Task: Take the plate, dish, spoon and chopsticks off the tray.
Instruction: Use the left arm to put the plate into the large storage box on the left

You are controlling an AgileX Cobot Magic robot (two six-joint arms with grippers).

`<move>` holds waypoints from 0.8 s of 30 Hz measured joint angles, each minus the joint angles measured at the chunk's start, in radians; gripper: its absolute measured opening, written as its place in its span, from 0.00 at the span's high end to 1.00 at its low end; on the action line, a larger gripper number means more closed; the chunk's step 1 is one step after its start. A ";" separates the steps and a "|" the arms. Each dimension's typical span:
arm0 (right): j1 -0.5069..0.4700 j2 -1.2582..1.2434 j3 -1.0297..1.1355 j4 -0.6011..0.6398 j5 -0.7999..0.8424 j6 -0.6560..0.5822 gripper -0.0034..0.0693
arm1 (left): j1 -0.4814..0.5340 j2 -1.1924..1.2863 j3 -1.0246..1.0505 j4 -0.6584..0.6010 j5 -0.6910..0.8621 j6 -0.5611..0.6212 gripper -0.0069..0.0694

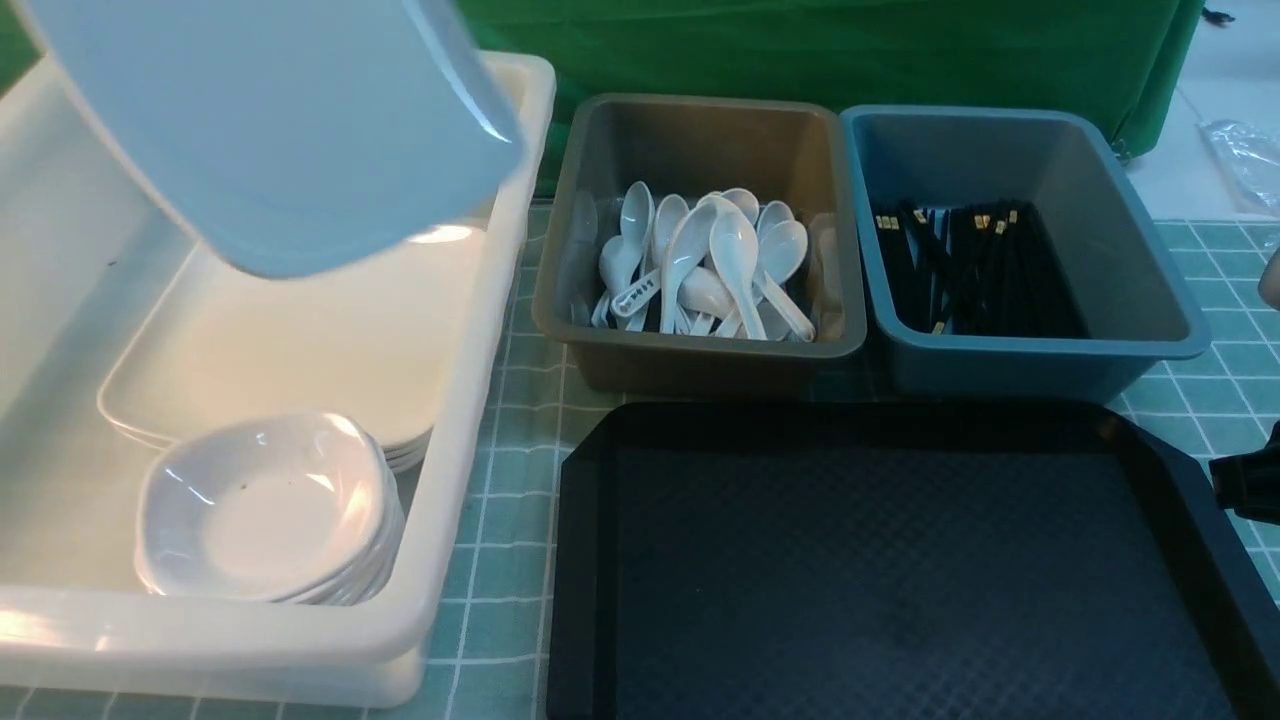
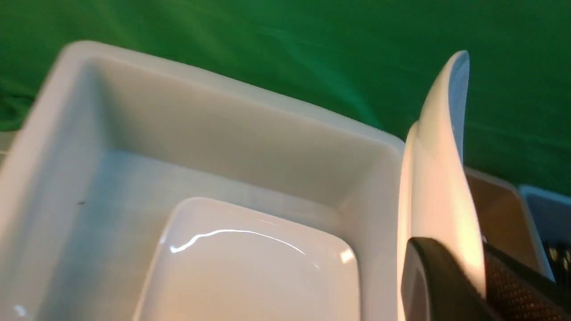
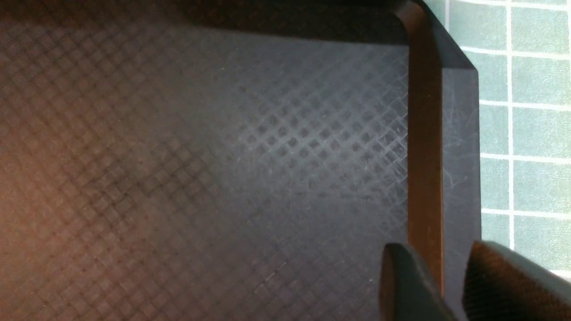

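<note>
The large white plate (image 1: 280, 130) hangs tilted above the white tub (image 1: 470, 480), and my left gripper is out of the front view. In the left wrist view my left gripper (image 2: 482, 285) is shut on the plate's edge (image 2: 441, 178), which stands on edge over a stack of plates (image 2: 250, 267) in the tub. The black tray (image 1: 900, 580) lies bare at the front. My right gripper (image 3: 453, 285) is open over the tray's right rim (image 3: 459, 147), with nothing between its fingers; only a black part of it (image 1: 1245, 485) shows at the front view's right edge.
Inside the white tub lie stacked plates (image 1: 300, 350) and a stack of small dishes (image 1: 265, 505). A brown tub (image 1: 700, 125) behind the tray holds several spoons (image 1: 700, 265). Beside it a blue-grey tub (image 1: 1130, 260) holds several chopsticks (image 1: 975, 270). A green checked cloth covers the table.
</note>
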 joint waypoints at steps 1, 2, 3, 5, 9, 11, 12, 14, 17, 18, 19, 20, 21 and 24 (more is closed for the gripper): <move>0.000 0.000 0.000 0.000 0.000 0.000 0.62 | 0.069 0.000 0.002 -0.033 0.001 0.007 0.87; 0.000 0.000 0.000 0.000 0.000 0.000 0.62 | 0.091 0.000 0.010 -0.048 -0.003 0.014 0.87; 0.000 0.000 0.000 0.000 0.000 0.000 0.62 | 0.110 0.000 0.019 -0.054 -0.009 0.018 0.87; 0.000 0.000 0.000 0.000 0.000 0.000 0.62 | 0.157 -0.003 0.067 -0.080 -0.048 0.025 0.87; 0.000 0.000 0.000 0.000 0.000 0.000 0.62 | 0.187 -0.004 0.250 -0.147 -0.197 0.029 0.87; 0.000 0.000 0.000 0.000 0.000 0.000 0.62 | 0.188 -0.003 0.381 -0.230 -0.307 0.059 0.87; 0.000 0.000 0.000 0.000 0.000 0.000 0.62 | 0.187 -0.003 0.401 -0.260 -0.326 0.070 0.87; 0.000 0.000 0.000 0.000 -0.002 0.000 0.62 | 0.183 0.002 0.486 -0.351 -0.405 0.130 0.87; 0.000 0.000 0.000 0.000 -0.007 0.000 0.62 | 0.172 0.016 0.568 -0.447 -0.475 0.204 0.87; 0.000 0.000 0.000 0.000 -0.009 0.000 0.62 | 0.159 0.033 0.609 -0.486 -0.505 0.251 0.87; 0.000 0.000 0.000 0.000 -0.011 0.000 0.62 | 0.159 0.035 0.613 -0.489 -0.505 0.251 0.87; 0.000 0.000 0.000 0.000 -0.013 0.000 0.62 | 0.148 0.048 0.632 -0.499 -0.518 0.268 0.87; 0.000 0.000 0.000 0.000 -0.015 0.000 0.62 | 0.132 0.063 0.644 -0.505 -0.527 0.276 0.87; 0.000 0.000 0.000 0.000 -0.016 0.000 0.62 | 0.093 0.100 0.653 -0.516 -0.554 0.292 0.87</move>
